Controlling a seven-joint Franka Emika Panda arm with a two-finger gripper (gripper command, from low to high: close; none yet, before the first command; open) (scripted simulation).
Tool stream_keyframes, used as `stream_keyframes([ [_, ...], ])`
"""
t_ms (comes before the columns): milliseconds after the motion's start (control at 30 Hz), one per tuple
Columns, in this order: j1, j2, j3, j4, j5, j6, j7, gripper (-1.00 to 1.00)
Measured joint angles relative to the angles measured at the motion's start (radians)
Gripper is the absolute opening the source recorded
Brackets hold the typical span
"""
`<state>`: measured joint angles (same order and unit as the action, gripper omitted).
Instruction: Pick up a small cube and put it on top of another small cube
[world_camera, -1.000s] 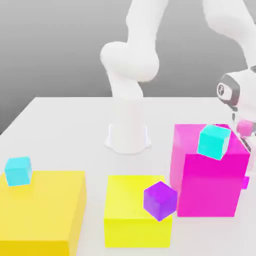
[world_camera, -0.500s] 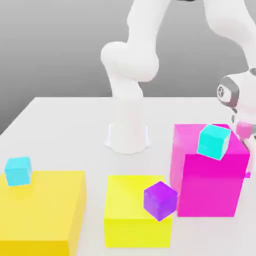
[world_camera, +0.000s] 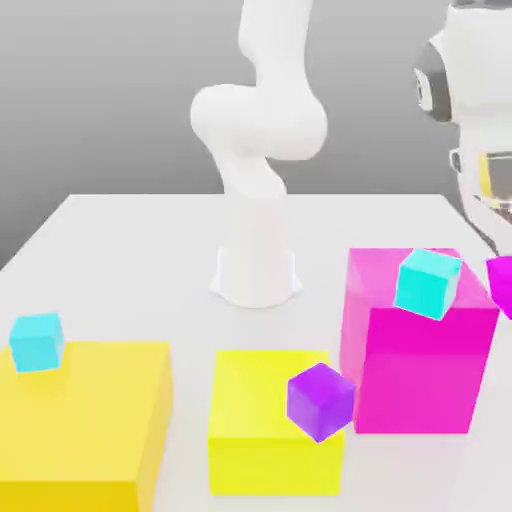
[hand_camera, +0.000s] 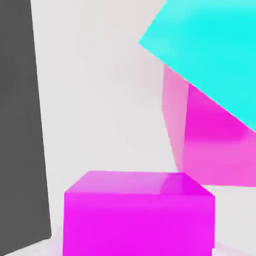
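My gripper hangs at the exterior view's right edge, shut on the small cube, a tiny magenta one held above the table beside the large magenta block. In the hand view the small cube sits close in front, with the bigger cyan cube and the magenta block beyond it. The other small cube, cyan and smaller-looking, rests on the large yellow block at the exterior view's left. The bigger cyan cube lies tilted on top of the magenta block, just left of the held cube.
A small purple cube sits on the middle yellow block. The arm's white base stands at the table's centre back. The white table ends at its far edge behind the base.
The jaws closed on the small magenta cube low beside the magenta block. The hand then rose, lifting the cube up to the block's top height.
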<state>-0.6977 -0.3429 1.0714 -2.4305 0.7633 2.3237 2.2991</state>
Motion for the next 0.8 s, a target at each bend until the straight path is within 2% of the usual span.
stream_keyframes([
  [300,-0.296,0.007,-0.195,-0.021,-0.174,-0.056,0.067,-1.0],
  [567,-0.644,0.048,-0.315,-0.072,-0.43,-0.042,0.298,-1.0],
  [633,-0.726,0.096,-0.316,-0.09,-0.521,0.005,0.398,-1.0],
  [767,-0.774,0.221,-0.285,-0.132,-0.634,0.148,0.495,-1.0],
  [800,-0.776,0.241,-0.284,-0.138,-0.649,0.17,0.507,1.0],
])
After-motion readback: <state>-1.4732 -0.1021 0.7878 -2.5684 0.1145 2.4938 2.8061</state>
